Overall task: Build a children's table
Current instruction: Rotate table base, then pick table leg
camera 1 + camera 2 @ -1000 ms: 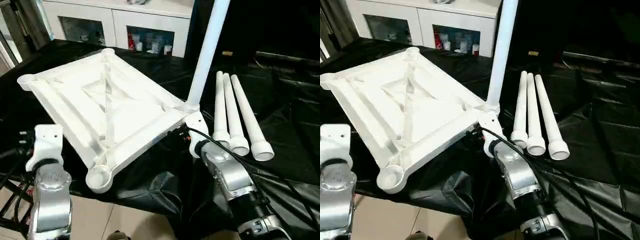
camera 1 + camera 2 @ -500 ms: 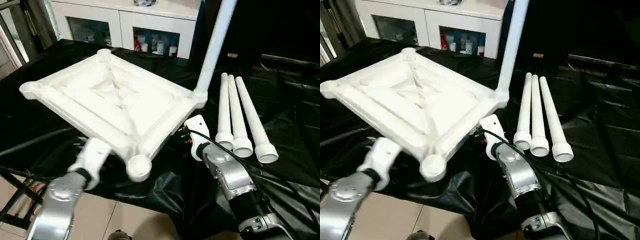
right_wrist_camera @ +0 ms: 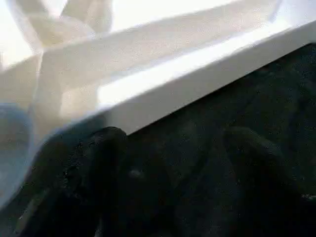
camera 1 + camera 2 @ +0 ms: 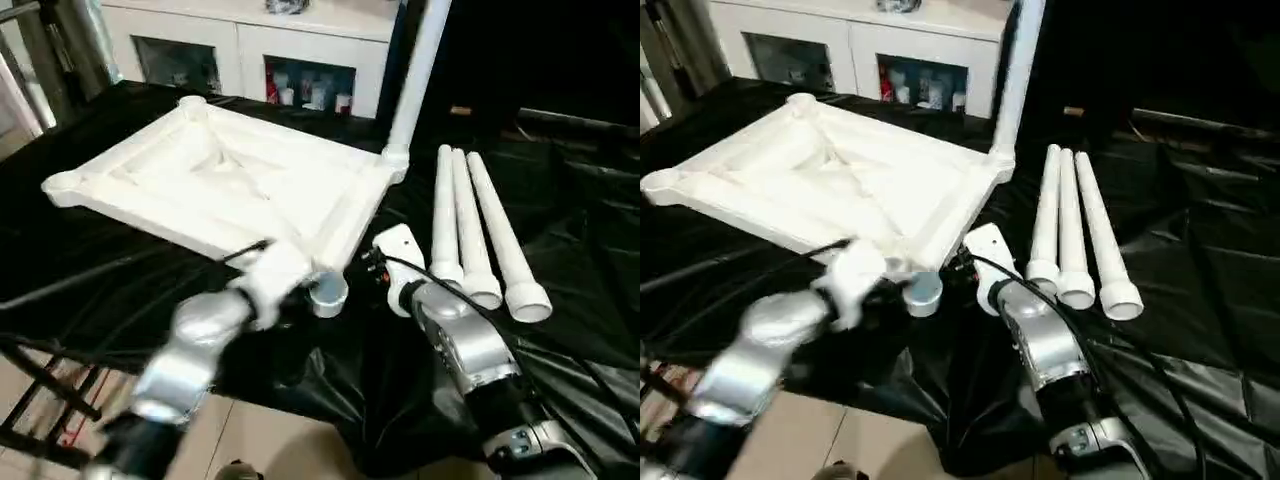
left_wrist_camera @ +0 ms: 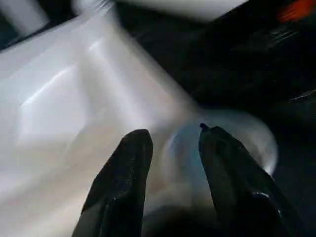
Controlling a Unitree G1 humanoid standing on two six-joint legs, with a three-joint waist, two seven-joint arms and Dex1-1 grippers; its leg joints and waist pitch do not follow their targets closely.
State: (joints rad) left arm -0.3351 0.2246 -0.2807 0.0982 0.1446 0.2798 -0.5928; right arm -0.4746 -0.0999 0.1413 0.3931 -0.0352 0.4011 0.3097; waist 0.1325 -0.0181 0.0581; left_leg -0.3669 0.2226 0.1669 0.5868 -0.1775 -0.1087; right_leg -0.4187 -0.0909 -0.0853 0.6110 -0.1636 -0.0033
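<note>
The white tabletop (image 4: 230,185) lies ribbed side up on the black-draped work table. One white leg (image 4: 415,75) stands upright in its far right corner socket. Three loose legs (image 4: 470,225) lie side by side to the right. My left gripper (image 5: 173,140) is open, its black fingers (image 5: 126,168) on either side of the round near corner socket (image 4: 328,293); motion blur hides any contact. My right gripper (image 3: 177,148) is open over the black cloth, just below the tabletop's right edge (image 3: 197,74), holding nothing.
A white cabinet (image 4: 280,45) with glass doors stands behind the table. The black cloth (image 4: 560,200) hangs over the table's front edge, with tiled floor (image 4: 240,440) below. A cable (image 4: 430,290) runs along my right forearm.
The tabletop has turned counterclockwise on the table. My left arm has swung right and forward to the near corner socket. The right arm has barely moved.
</note>
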